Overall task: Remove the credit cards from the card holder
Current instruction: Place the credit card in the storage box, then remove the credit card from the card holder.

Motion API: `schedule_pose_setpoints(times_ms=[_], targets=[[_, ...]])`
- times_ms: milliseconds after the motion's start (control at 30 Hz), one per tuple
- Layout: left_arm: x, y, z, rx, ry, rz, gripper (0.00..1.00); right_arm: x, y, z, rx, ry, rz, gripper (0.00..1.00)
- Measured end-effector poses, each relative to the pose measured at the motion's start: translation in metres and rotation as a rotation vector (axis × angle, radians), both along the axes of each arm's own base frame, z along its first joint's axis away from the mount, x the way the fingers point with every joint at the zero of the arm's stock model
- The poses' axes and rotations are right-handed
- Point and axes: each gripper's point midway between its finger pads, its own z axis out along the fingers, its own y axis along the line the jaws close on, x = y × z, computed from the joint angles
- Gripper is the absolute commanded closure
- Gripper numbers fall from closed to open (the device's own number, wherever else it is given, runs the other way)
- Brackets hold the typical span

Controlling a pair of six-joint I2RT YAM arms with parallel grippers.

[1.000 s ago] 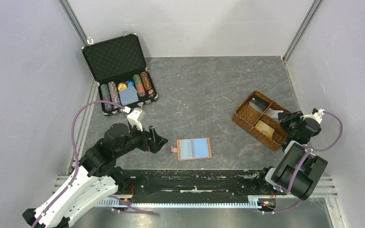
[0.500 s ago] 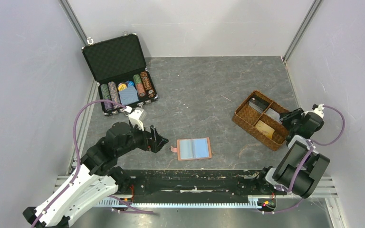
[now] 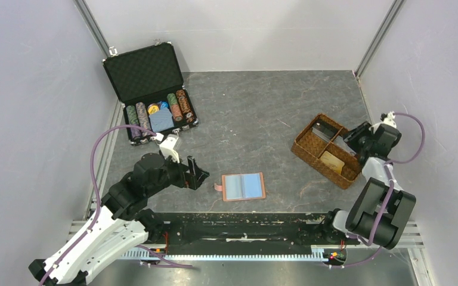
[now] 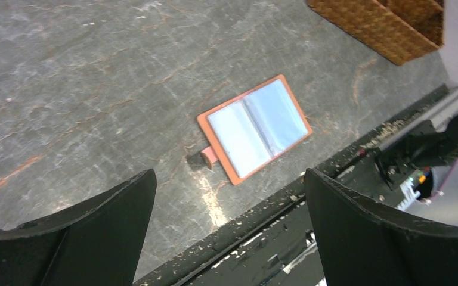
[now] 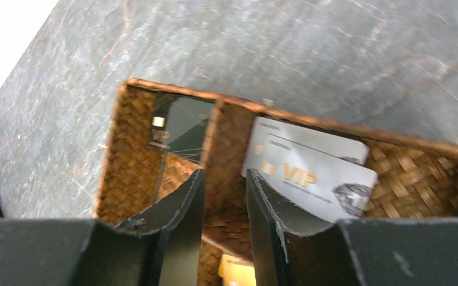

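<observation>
Left pincer [image 3: 195,173] spread wide, empty, orange-brown leather card holder [image 3: 243,186] open flat at its 3 o'clock, brown woven divided tray [image 3: 306,156] at the holder's 2 o'clock, holding dark grey credit card [image 5: 179,119], white credit card [image 5: 310,167], tan credit card [image 3: 332,161], my right pincer [image 5: 225,179] narrowly apart, empty, above the tray's divider

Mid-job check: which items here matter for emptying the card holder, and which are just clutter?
Job:
card holder, lying open
credit cards, in the woven tray

Lying about:
chip case
poker chips
</observation>
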Motion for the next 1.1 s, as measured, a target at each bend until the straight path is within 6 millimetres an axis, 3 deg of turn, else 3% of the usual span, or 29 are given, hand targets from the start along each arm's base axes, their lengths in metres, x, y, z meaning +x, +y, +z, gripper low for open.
schedule_pose_setpoints(times_ms=[167,300,467,567,700,933,1100], targets=[[0.008,0.013,-0.01,0.061,0.011,0.076,0.0,0.019,0.034,0.038,-0.071,-0.014,0.113,0.61],[0.011,0.022,-0.017,0.103,0.018,0.121,0.0,0.016,0.086,0.059,-0.117,-0.039,0.232,0.57],[0.013,0.036,-0.008,0.102,-0.03,0.18,0.0,-0.001,0.155,0.073,-0.15,-0.068,0.379,0.54],[0.013,0.045,0.004,0.086,-0.075,0.219,0.0,-0.023,0.205,0.066,-0.152,-0.069,0.489,0.54],[0.013,0.051,0.011,0.085,-0.109,0.229,0.0,-0.065,0.267,0.039,-0.157,-0.01,0.643,0.53],[0.01,0.058,0.022,0.058,-0.165,0.24,0.0,-0.119,0.343,-0.001,-0.26,0.103,0.819,0.42],[0.005,0.069,0.038,0.002,-0.233,0.274,0.0,-0.138,0.397,-0.006,-0.351,0.126,0.885,0.35]])
